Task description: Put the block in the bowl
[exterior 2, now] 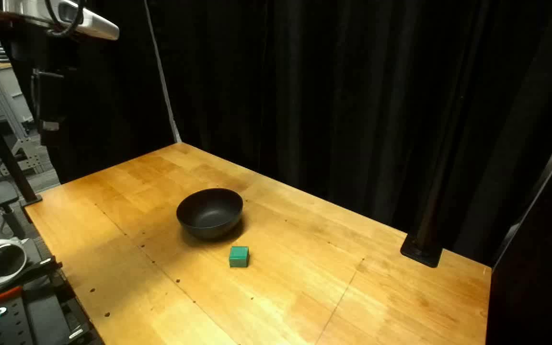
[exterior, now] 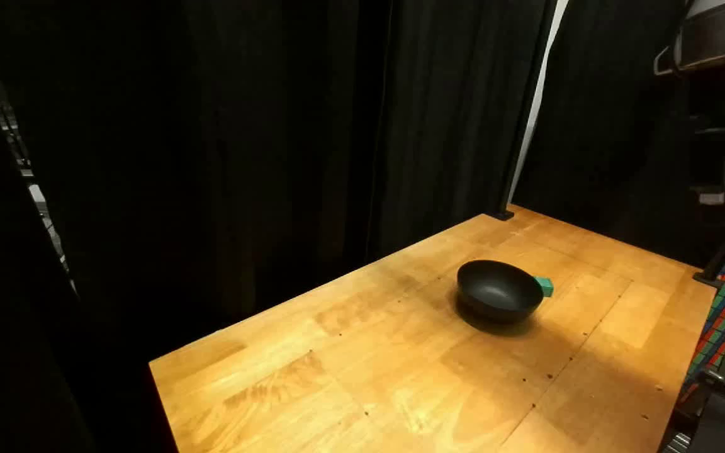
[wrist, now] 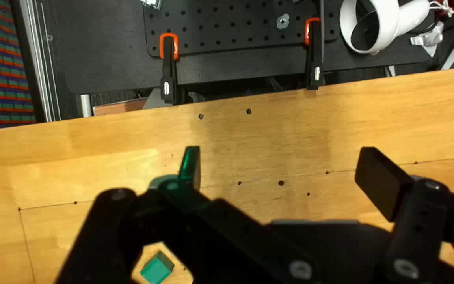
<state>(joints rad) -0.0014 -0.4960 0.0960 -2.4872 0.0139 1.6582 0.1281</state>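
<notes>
The green block (exterior 2: 239, 257) sits on the wooden table beside the bowl, a small gap apart. In an exterior view the block (exterior: 545, 286) is partly hidden behind the bowl's rim. In the wrist view the block (wrist: 158, 269) shows at the bottom left, behind the gripper's linkage. The round black bowl (exterior 2: 210, 213) stands upright on the table and looks empty; it also shows in an exterior view (exterior: 500, 292). The bowl does not show in the wrist view. My gripper (wrist: 284, 169) is open, with only table between its fingers. It hangs high above the table, away from block and bowl.
The wooden table (exterior 2: 304, 287) has black pole bases (exterior 2: 422, 250) at its edges. Black curtains (exterior 2: 328, 96) hang behind it. Beside the table is a dark bench (wrist: 108, 51) with orange-and-black clamps (wrist: 169, 67) and a white ring-shaped device (wrist: 398, 19).
</notes>
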